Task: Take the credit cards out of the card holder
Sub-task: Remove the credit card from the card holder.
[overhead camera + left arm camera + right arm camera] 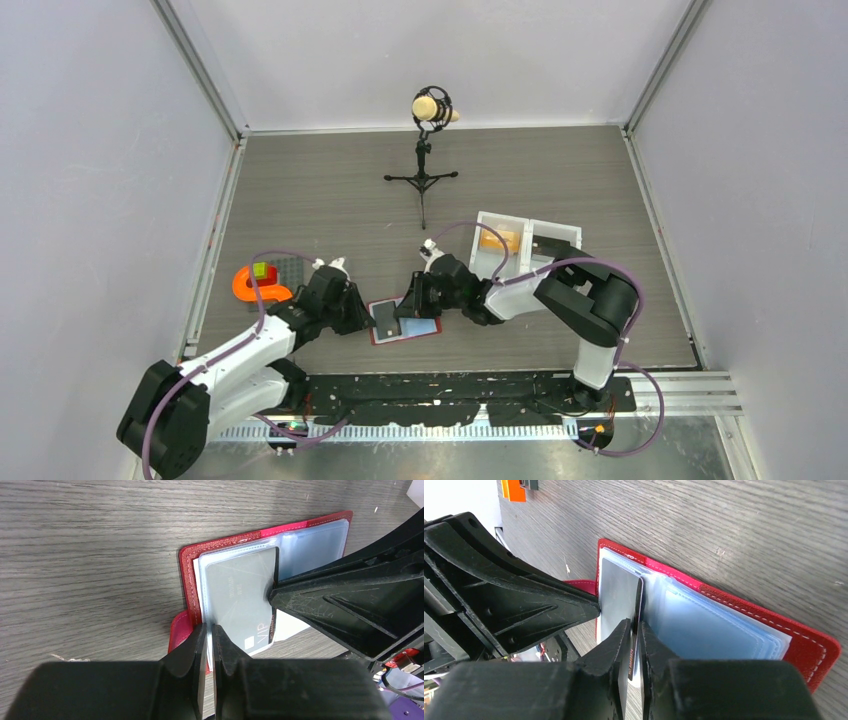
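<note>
Right gripper (634, 625) pinches the grey card (240, 595); left gripper (210, 627) seemingly clamps the card holder (186, 575). A slip there drags it along.

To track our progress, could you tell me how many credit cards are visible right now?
1: a grey card on the open card holder's left half, its edge pinched by the right hand. Others may hide inside other sleeves.

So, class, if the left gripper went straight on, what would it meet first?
Probably the card holder: the left gripper sits at its clear pocket edge, with the grey credit card just ahead; depth is unclear.
</note>
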You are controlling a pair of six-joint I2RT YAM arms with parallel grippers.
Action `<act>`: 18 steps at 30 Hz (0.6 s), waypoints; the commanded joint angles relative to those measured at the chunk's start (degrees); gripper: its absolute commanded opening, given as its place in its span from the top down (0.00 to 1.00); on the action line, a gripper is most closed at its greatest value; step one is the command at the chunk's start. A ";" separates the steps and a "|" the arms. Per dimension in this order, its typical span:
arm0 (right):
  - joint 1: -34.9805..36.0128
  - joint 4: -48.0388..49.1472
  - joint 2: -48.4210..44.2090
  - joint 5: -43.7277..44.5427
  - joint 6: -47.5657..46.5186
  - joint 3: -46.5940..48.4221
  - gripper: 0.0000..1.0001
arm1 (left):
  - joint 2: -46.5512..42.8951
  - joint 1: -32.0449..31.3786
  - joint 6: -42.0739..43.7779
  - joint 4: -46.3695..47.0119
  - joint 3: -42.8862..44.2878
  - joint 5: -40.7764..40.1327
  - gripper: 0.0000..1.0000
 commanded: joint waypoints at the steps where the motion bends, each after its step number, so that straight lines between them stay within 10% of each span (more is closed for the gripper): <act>1: 0.07 4.08 0.35 -0.18 1.40 -0.75 0.85 | 1.10 -0.13 -0.07 0.73 -2.11 -1.46 0.89; 18: -4.49 7.05 -5.98 -2.88 2.30 -7.05 0.95 | 3.29 -0.13 -0.22 -1.89 -0.62 -4.28 0.89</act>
